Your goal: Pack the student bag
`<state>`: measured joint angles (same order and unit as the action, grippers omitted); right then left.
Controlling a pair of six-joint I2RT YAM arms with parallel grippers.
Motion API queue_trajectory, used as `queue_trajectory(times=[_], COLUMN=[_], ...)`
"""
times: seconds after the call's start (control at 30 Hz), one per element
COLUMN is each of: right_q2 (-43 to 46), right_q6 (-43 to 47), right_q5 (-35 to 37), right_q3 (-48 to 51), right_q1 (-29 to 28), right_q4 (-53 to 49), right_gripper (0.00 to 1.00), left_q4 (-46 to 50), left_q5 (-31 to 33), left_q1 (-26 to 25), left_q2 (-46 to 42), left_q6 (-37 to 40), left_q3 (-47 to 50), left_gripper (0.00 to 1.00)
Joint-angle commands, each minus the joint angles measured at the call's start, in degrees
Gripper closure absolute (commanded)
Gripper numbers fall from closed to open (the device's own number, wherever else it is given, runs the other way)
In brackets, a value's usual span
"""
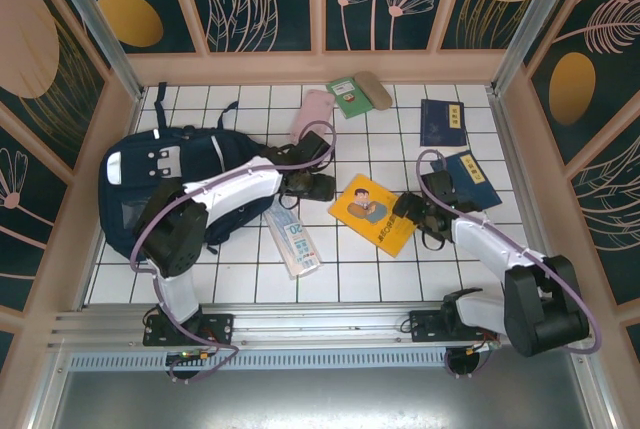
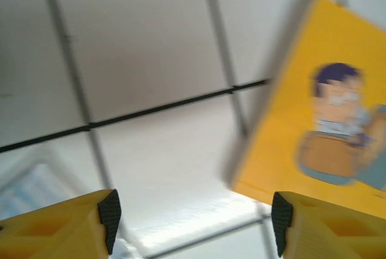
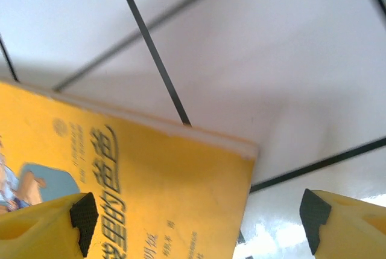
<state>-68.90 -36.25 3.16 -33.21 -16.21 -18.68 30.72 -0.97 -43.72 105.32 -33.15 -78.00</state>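
White tiled tabletop (image 1: 380,269) with the task barely begun. The student bag (image 1: 140,184), a large navy fabric backpack with white stripe and patches, lies at far left; whether it is unzipped cannot be told. All else lies outside it:
- a yellow illustrated paperback (image 1: 372,212) at centre
- two navy booklets (image 1: 441,121) (image 1: 472,177)
- a white-and-blue flat packet (image 1: 292,237)
- a pink pouch (image 1: 312,114)
- a green booklet (image 1: 349,97)
- a tan oblong case (image 1: 374,89)

The left pincer (image 2: 193,217) and right pincer (image 3: 199,217) flank the paperback, both spread and empty.
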Motion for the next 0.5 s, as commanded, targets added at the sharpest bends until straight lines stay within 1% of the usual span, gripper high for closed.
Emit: queue_trajectory(times=[0.0,0.1,0.17,0.23,0.3,0.37,0.4,0.47], right_q2=[-0.67,-6.67,-11.67,-15.96,-18.41,-18.63,-18.58,-18.35], right_q6=[3.65,6.54,7.90,9.04,9.53,9.68,9.55,9.10], right_q5=[5.83,2.94,-1.87,-7.52,-11.41,-15.39,-17.70,-20.14], right_q3=[-5.14,-9.46,-11.65,-13.90,-15.19,-14.43,-13.90,-13.11], right_q1=[0.63,1.96,3.28,4.52,4.73,4.56,4.49,4.16], right_q4=[1.10,3.40,4.99,5.03,4.44,5.15,5.26,4.75], right_gripper=[0.10,0.09,0.09,0.10,0.10,0.11,0.11,0.12], left_q4=[-7.13,-13.43,-16.70,-17.36,-17.18,-16.70,-15.73,-13.66], left_q5=[-11.00,-18.18,-22.56,-25.79,-26.89,-26.91,-26.48,-25.23], left_q1=[-1.22,-1.52,-1.54,-1.46,-1.51,-1.49,-1.41,-1.43], left_q2=[0.10,2.48,3.74,5.19,5.45,5.17,5.20,5.41], left_q6=[-6.07,-9.81,-10.71,-10.14,-9.45,-8.90,-8.51,-7.73], left_q3=[2.18,5.38,7.06,7.55,8.15,8.77,8.76,8.90], left_gripper=[0.31,0.32,0.32,0.32,0.32,0.32,0.32,0.31])
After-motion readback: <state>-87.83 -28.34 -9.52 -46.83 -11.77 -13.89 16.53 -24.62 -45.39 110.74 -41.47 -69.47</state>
